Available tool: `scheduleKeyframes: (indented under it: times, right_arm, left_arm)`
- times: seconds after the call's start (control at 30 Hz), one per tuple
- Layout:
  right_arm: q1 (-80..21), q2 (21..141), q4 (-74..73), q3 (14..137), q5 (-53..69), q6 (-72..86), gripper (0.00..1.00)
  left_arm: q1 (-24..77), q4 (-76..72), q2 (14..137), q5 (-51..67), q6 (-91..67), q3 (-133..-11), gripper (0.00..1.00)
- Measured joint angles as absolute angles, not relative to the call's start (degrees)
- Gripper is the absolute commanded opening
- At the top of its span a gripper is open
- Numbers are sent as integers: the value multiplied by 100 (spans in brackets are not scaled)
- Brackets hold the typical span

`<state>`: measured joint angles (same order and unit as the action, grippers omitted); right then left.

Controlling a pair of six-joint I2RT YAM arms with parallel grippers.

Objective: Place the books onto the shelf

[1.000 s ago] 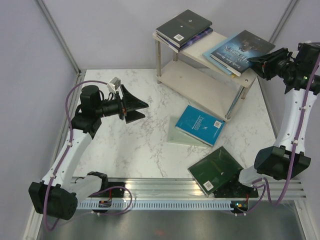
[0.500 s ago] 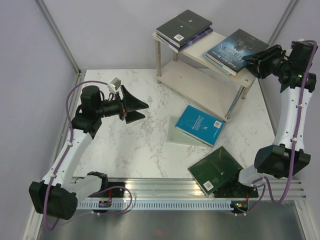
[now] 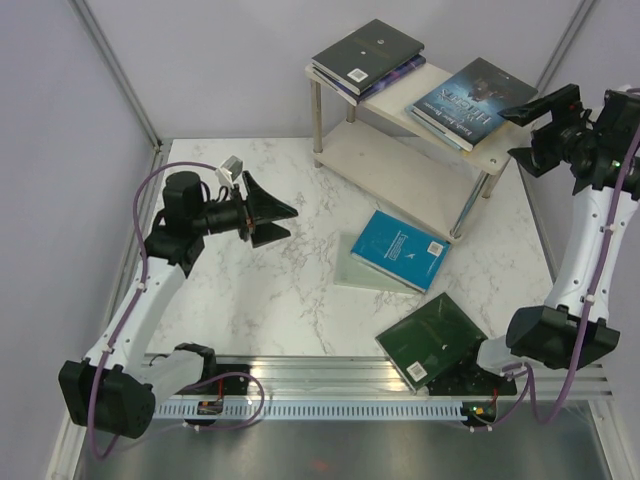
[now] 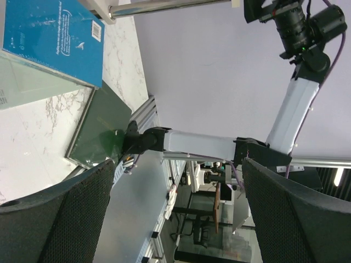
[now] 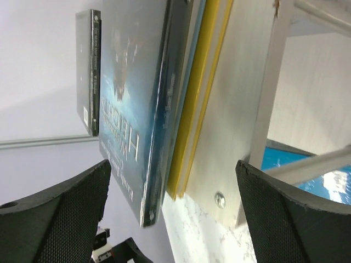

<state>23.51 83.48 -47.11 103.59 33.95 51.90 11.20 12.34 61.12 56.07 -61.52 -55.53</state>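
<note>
One dark blue book (image 3: 478, 98) lies on the shelf (image 3: 400, 172), beside right hand (image 3: 512, 136).

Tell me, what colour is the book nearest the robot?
The book is dark green, clearest from the top view.

The cyan book (image 3: 402, 250) hides most of the pale mint book (image 3: 347, 268) beneath it.

Table top (image 3: 280, 290): white marble-look w/ grey veins, smooth, slight sheen. Front rail (image 3: 330, 372): brushed alu. Shelf (image 3: 395, 170) boards: cream, matt, smooth; legs (image 3: 318, 120) shiny metal. Dark green book (image 3: 432, 338) & cyan book (image 3: 402, 250): paper covers, glossy, green one catches glare. Right gripper (image 5: 171, 164) fingers (image 5: 55, 219): black, matt, fine dimpled texture.
</note>
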Motion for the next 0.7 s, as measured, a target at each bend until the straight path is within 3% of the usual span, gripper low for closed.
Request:
scheduleKeyframes:
  times: [0.2, 0.3, 0.43, 0.57, 0.7]
  right_arm:
    - [1900, 7271, -5380, 10044, 2628, 4766, 98]
    - [1531, 6211, -5492, 9115, 2512, 4661, 98]
    - [1350, 4877, -5334, 7008, 2707, 4670, 98]
    - [1245, 4901, -5317, 5201, 2908, 4689, 98]
    - [1247, 5295, -5107, 4589, 2932, 4692, 98]
  left_arm:
    - [1157, 1223, 6639, 5599, -5972, -5561, 99]
    - [1251, 1240, 7057, 5551, -5876, -5623, 99]
    - [1522, 1278, 7605, 5415, -5774, -5896, 98]
    - [1986, 1271, 8044, 5253, -5741, -6257, 97]
    - [2519, 1271, 8237, 5087, -5739, -6412, 96]
